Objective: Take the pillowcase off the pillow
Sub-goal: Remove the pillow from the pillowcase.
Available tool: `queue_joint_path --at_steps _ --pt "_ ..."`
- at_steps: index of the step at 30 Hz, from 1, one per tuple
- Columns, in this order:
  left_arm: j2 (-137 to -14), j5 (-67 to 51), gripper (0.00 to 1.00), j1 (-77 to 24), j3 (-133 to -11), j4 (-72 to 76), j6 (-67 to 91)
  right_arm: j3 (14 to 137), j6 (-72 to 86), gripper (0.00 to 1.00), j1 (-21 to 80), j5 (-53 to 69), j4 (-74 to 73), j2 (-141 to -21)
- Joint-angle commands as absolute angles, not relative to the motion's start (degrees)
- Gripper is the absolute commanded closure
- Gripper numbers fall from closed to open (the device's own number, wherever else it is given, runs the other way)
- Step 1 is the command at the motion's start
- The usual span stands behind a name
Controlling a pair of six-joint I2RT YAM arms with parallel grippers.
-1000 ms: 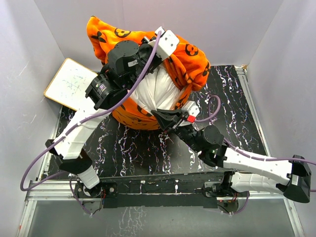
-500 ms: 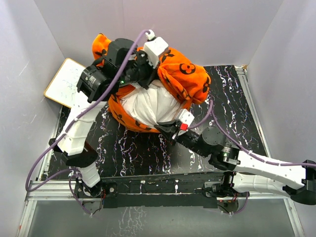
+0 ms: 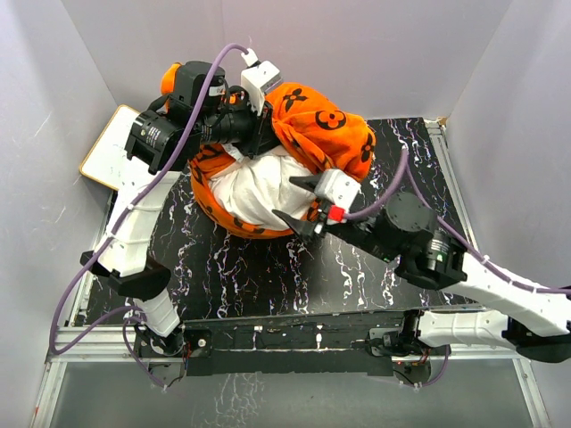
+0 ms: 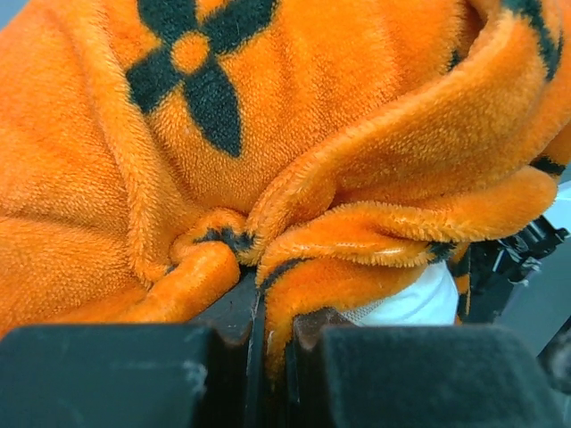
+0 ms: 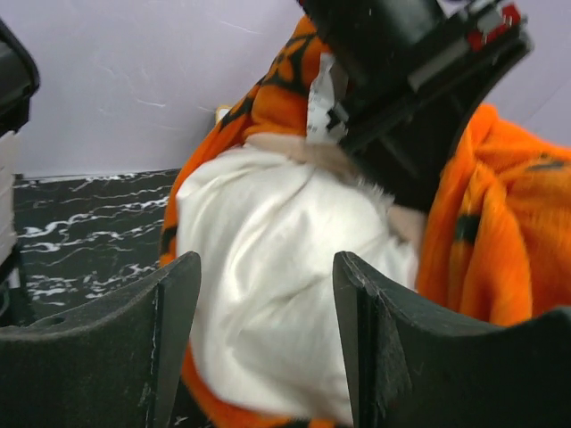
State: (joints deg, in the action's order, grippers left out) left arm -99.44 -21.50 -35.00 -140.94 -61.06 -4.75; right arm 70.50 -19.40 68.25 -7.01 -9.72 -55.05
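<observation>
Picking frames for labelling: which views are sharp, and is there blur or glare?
Top external: sharp, evenly lit, soft shadows. Left wrist: pillowcase pile crisp, fingers dark and blurred. Right wrist: soft overall, pillow bright but not blown out, its fingers blurred.

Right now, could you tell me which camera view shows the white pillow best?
The top external view: the pillow bulges bare from the pillowcase opening. The right wrist shows one white side beyond its open fingers; the left wrist shows only a sliver under the pillowcase.
</observation>
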Motion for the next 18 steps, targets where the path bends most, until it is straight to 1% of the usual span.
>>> queue_joint_path --at_steps 1,5,8,11,16,18 --pt "-102.70 -23.45 1.00 -34.22 -138.64 -69.61 -2.99 78.46 -28.21 0.36 68.52 -9.80 -13.33 -61.66" --pt "-102.12 -23.07 1.00 -34.19 -138.67 -69.78 -3.22 81.41 -30.93 0.30 65.81 -9.50 -14.45 -64.90" --pt "-101.34 -23.15 1.00 -34.21 -137.67 -69.81 -3.57 82.76 -30.88 0.25 59.77 -4.59 -16.78 -66.13" --pt "-100.71 -23.48 1.00 -34.20 -137.03 -69.79 -3.72 83.53 -31.76 0.23 54.35 -1.99 -18.35 -66.91" --pt "-100.20 -23.73 1.00 -34.24 -137.19 -69.96 -4.43 84.07 -34.59 0.20 50.42 -1.27 -19.36 -68.56" --pt "-100.26 -23.81 1.00 -34.19 -137.47 -69.88 -4.65 83.85 -34.24 0.21 49.06 0.24 -19.81 -69.86"
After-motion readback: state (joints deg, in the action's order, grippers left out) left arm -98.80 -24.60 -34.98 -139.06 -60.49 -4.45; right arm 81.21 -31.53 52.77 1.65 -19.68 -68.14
